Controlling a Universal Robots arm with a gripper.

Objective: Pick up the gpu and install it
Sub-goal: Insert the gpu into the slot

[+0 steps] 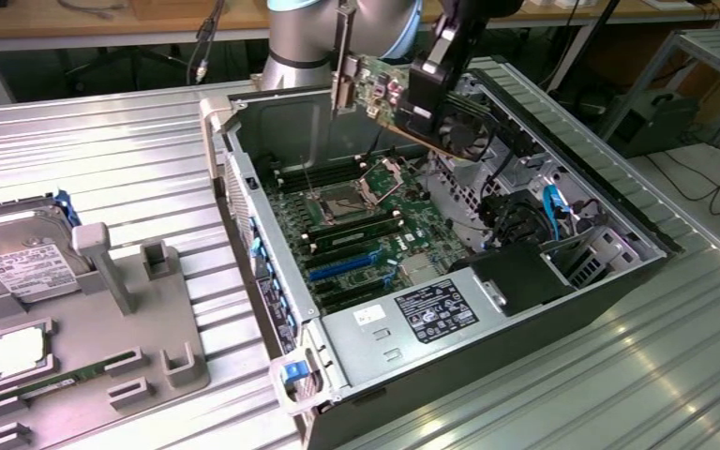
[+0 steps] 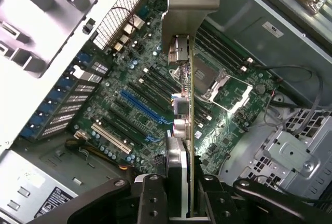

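The gpu hangs tilted in the air over the far end of the open computer case, its silver end bracket pointing toward the exterior view's left. My gripper is shut on the card's upper edge. In the wrist view the gpu is edge-on between my fingers, with its bracket at the far end. My gripper clamps it from both sides. Below lies the green motherboard with a blue expansion slot and a white slot, well apart from the card.
The CPU socket and a power supply sit inside the case, with black cables on the exterior view's right. A grey fixture tray beside the case holds a hard drive and a green RAM stick.
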